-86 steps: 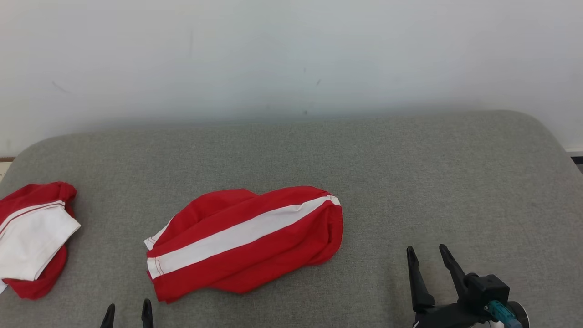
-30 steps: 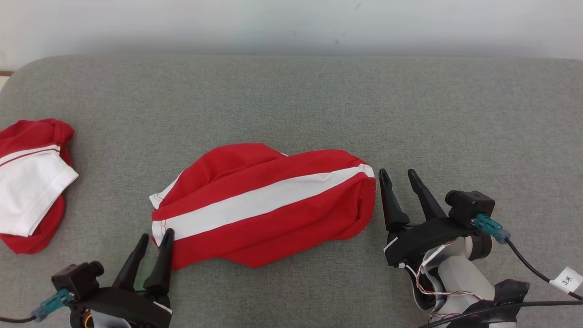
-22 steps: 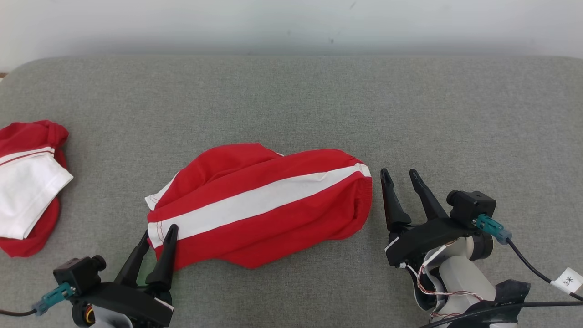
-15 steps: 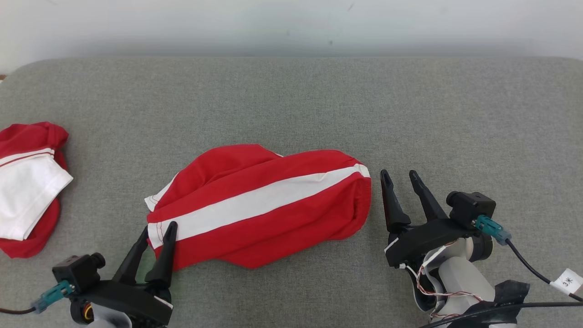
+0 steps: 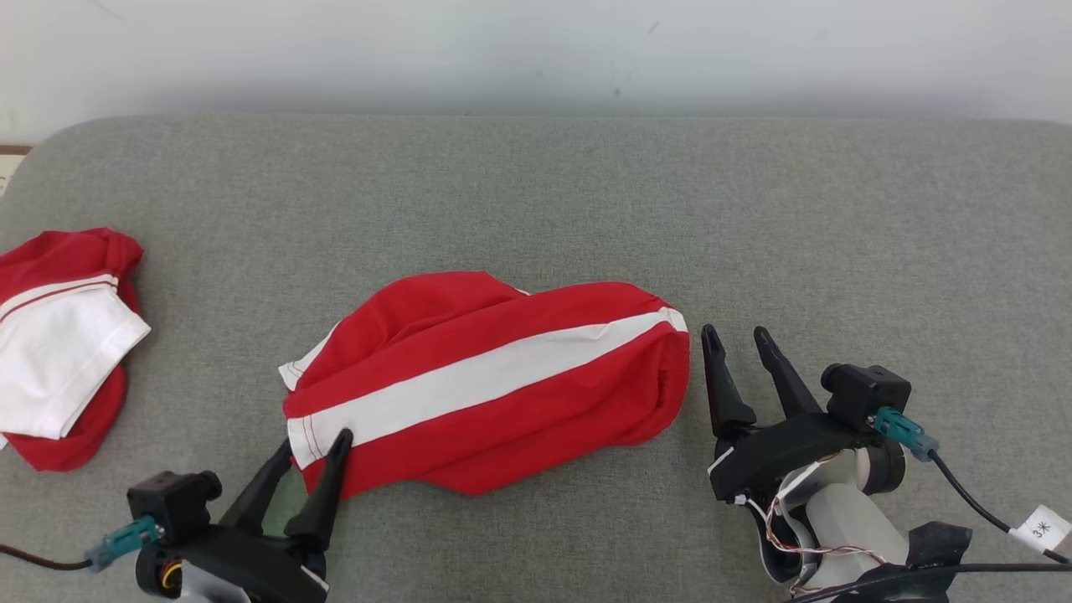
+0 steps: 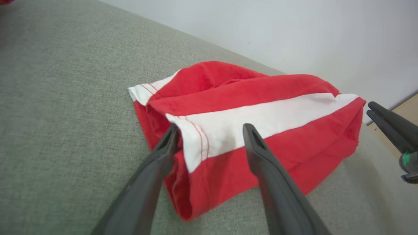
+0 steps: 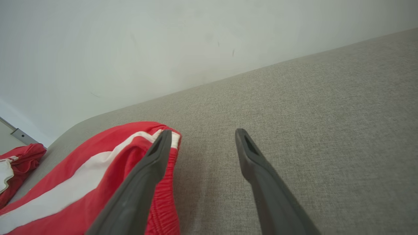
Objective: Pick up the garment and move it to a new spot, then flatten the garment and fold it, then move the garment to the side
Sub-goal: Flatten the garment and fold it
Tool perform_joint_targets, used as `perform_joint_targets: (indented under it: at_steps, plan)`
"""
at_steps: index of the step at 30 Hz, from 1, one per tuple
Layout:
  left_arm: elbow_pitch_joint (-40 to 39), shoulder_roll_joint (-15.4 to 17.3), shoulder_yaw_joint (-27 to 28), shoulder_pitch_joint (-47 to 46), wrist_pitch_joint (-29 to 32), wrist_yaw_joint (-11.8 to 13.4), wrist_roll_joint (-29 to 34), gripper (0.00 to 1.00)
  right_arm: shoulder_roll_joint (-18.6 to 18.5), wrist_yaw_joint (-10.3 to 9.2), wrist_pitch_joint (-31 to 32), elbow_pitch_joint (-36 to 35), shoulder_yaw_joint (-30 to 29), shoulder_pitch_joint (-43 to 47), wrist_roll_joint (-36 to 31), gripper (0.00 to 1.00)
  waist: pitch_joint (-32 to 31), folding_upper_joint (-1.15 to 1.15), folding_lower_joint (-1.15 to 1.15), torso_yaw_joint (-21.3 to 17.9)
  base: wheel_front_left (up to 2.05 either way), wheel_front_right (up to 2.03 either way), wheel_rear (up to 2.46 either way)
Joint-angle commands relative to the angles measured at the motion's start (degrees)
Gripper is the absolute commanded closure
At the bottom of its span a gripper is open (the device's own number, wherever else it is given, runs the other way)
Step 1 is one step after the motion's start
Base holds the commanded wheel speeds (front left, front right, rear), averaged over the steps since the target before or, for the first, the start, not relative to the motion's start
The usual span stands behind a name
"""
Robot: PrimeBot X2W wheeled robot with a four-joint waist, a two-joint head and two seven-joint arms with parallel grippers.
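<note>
Head view: garment [image 5: 486, 385] lengthwise left-right.

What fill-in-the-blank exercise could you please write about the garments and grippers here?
1. The central garment is red with a ____ stripe.
2. The left gripper and right gripper both have their jaws ____.
3. The second garment lies toward the robot's ____ on the grey surface.
Missing words: white; open; left.
</note>
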Motion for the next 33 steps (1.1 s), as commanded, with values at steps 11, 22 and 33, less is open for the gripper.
perform_joint_targets:
  at_steps: [11,22,33]
  plan:
    - [-0.44,2.27,-4.06,-2.28,-0.24,-0.01,0.28,0.00,0.59,0.00,-0.08,0.70,-0.46,1.72,-0.17,0.00,-1.42,-0.01,0.00,1.01,0.00,0.00,0.00]
    - [0.17,1.68,-5.52,-0.98,-0.24,-0.02,-3.76,0.00,0.81,0.00,-0.07,0.92,-0.30,2.48,-0.32,0.00,-2.48,-0.01,0.00,1.71,0.00,0.00,0.00]
    - [1.86,2.09,-7.51,-3.50,-0.24,-0.02,-6.74,0.00,-0.19,0.00,-0.07,1.40,0.97,-0.28,0.70,0.00,-1.51,-0.01,0.00,1.79,0.00,0.00,0.00]
